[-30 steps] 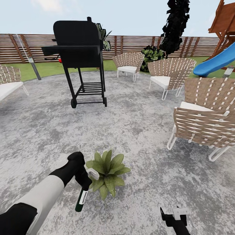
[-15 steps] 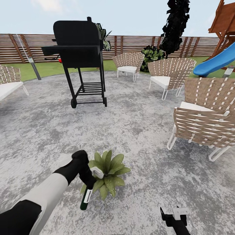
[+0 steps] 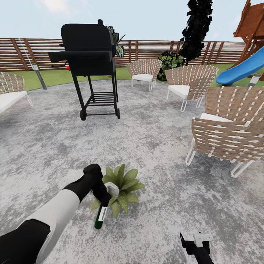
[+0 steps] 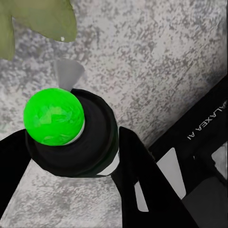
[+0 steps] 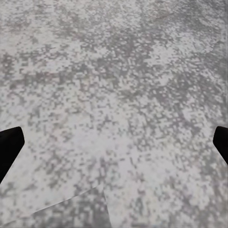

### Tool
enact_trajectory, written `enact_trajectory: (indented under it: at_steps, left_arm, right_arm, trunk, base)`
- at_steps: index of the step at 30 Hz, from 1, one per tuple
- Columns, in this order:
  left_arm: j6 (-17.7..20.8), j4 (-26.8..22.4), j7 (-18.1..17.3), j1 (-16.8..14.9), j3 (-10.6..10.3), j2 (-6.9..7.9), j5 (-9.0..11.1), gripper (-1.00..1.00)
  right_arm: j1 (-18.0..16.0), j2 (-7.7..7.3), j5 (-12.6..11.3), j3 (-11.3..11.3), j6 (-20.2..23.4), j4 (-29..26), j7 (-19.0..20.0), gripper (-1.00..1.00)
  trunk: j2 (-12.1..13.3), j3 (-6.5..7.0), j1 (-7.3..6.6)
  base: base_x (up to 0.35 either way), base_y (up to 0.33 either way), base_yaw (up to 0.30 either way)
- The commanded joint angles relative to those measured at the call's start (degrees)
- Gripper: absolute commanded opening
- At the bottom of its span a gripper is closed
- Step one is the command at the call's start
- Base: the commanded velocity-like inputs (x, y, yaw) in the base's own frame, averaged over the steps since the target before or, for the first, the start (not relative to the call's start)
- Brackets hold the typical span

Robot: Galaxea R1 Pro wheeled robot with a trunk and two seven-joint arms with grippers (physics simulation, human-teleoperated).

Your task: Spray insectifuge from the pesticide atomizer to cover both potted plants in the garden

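I'm looking out over a round, mottled grey paved patio (image 3: 154, 139) under a pale, lightly clouded sky. A black barbecue grill on wheels (image 3: 89, 66) stands ahead of me to the left. Woven wicker chairs with white cushions (image 3: 189, 86) ring the right side, and the nearest one (image 3: 229, 134) is close by. Beyond lie green lawn (image 3: 55, 77), a brown slatted fence (image 3: 146, 49), a dark tree (image 3: 198, 25) and a blue slide (image 3: 242, 69).
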Motion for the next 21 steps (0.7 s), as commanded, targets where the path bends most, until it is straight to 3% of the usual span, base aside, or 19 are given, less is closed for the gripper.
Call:
enact_trajectory:
  at_steps: [1, 7, 21]
  left_arm:
    - [0.62, 0.02, -0.59, -0.73, -0.02, -0.15, -0.57, -1.0]
    - [0.7, 0.16, -0.67, -2.72, -0.12, -1.16, -0.48, -1.0]
    - [0.59, 0.17, -0.59, -2.42, -0.19, -0.65, -0.48, -1.0]
  right_arm:
    - [-0.04, 0.02, 0.57, -0.48, -0.2, 0.05, 0.06, 1.0]
    - [-0.04, 0.02, 0.61, -0.47, -0.2, 0.05, 0.08, 1.0]
    - [-0.04, 0.02, 0.66, -0.48, -0.2, 0.05, 0.08, 1.0]
  trunk:
    - [-0.02, -0.05, -0.01]
    - [-0.02, -0.05, -0.01]
    - [-0.02, -0.05, -0.01]
  base:
    - [-0.003, 0.0, 0.0]
    - [0.0, 0.0, 0.0]
    - [0.05, -0.028, 0.0]
